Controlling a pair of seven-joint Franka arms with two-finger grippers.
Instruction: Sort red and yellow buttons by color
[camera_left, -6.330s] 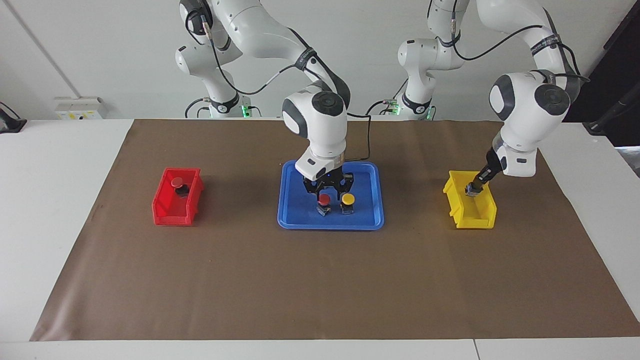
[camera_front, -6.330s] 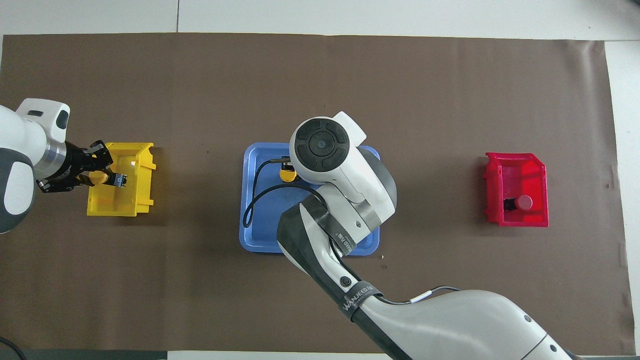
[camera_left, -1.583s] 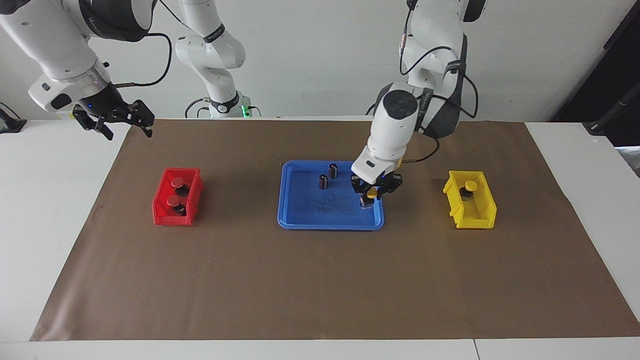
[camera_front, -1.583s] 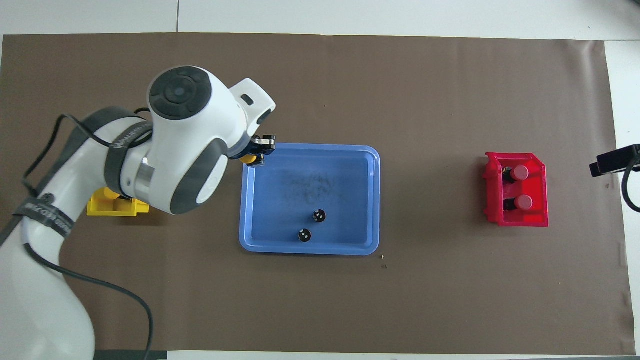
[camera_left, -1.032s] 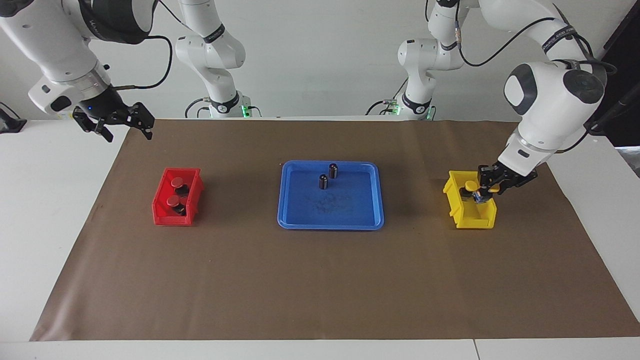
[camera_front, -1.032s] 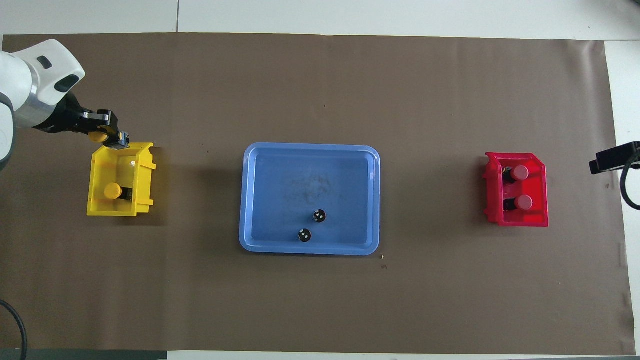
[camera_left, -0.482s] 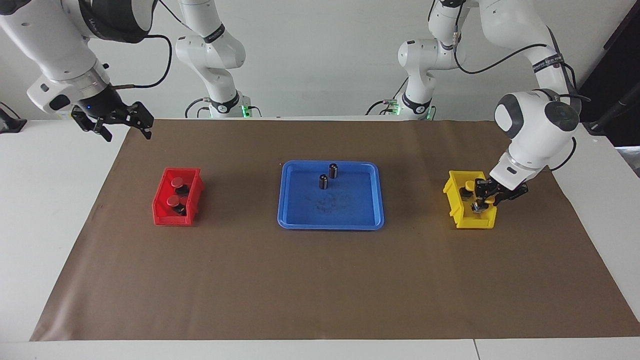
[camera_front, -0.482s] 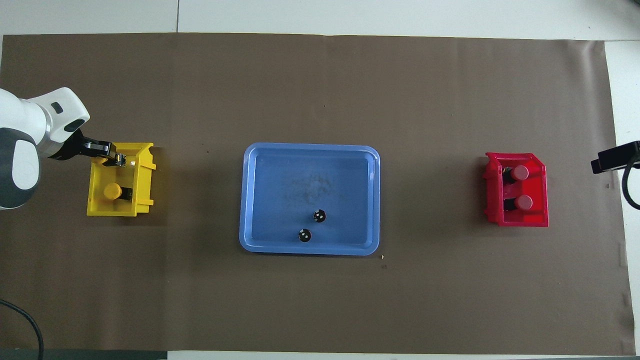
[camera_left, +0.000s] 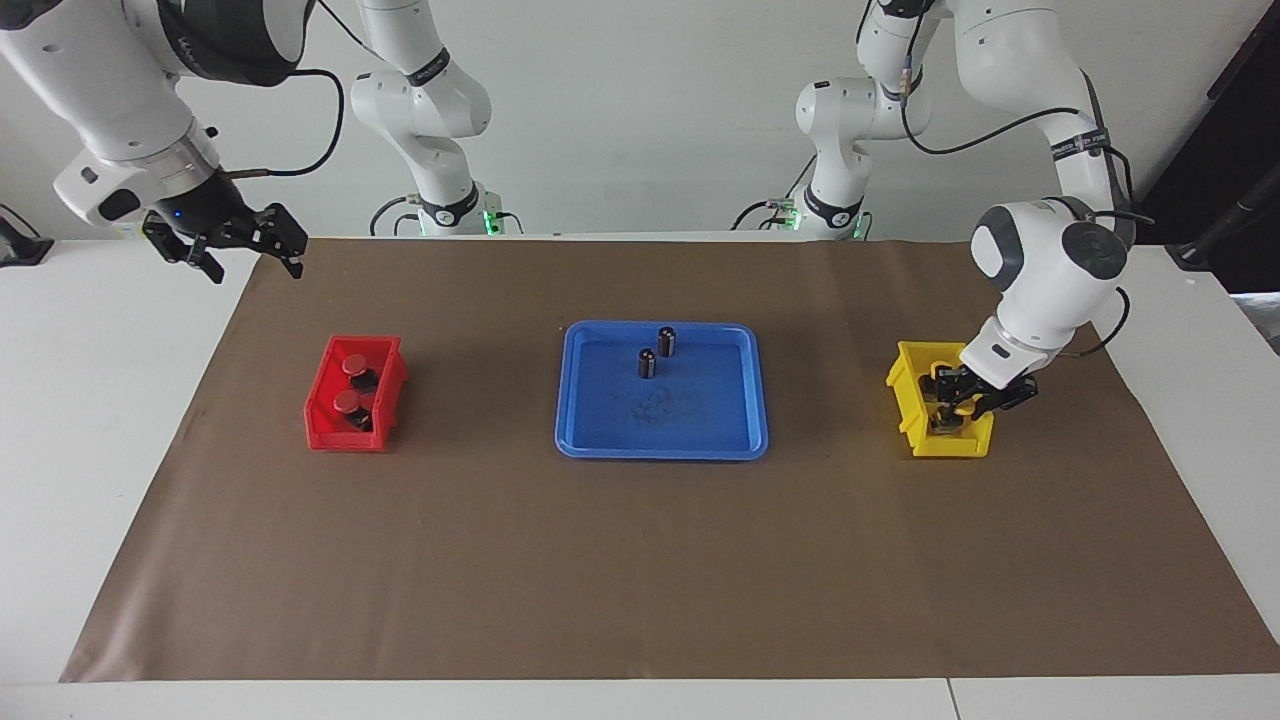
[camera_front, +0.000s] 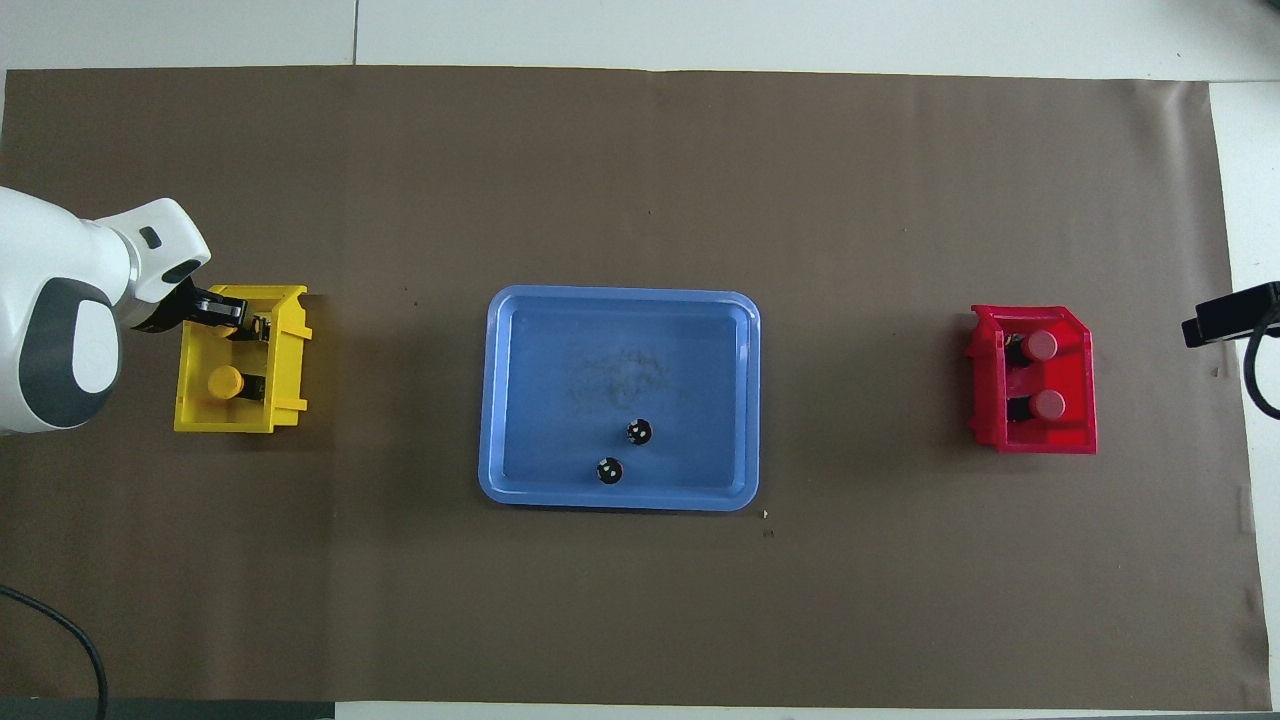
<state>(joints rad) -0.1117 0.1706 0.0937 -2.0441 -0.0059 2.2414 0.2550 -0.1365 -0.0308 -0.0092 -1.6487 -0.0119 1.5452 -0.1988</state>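
**Dropping the last yellow button into the yellow bin**

Landmark is the blue tray (camera_left: 661, 440) mid-table.

- Left gripper (camera_left: 962, 402) is down inside the yellow bin (camera_left: 905, 385), which sits toward the left arm's end of the table from the tray. Fingers are clamped on a yellow button (camera_left: 963, 405), not yet let go. In the overhead view the gripper (camera_front: 243, 320) covers the part of the bin farther from the robots.
- Second yellow button (camera_front: 224, 381) already lies in that bin, in the part nearer the robots.
- Both red buttons (camera_front: 1039, 346) (camera_front: 1047, 404) lie in the red bin (camera_left: 322, 425), toward the right arm's end from the tray.
- Right gripper (camera_left: 226, 243) waits in the air past the red bin, over the mat's edge at the right arm's end, fingers apart, nothing in them.
- Tray holds only two small dark cylinders (camera_left: 648, 362) (camera_left: 666, 341), in the part nearer the robots. Not part of the sort.

Handling, my read: the buttons look small, light and rigid plastic. The domed cap is smooth and probably slips, so the squarer dark body under the cap seems the better place to pinch. It's top-heavy, so it likely tips onto its side on release, which is fine in a bin.

Progress, my read: three of four sorted, and opening the fingers finishes it. Main risk is knocking the button already in the bin.
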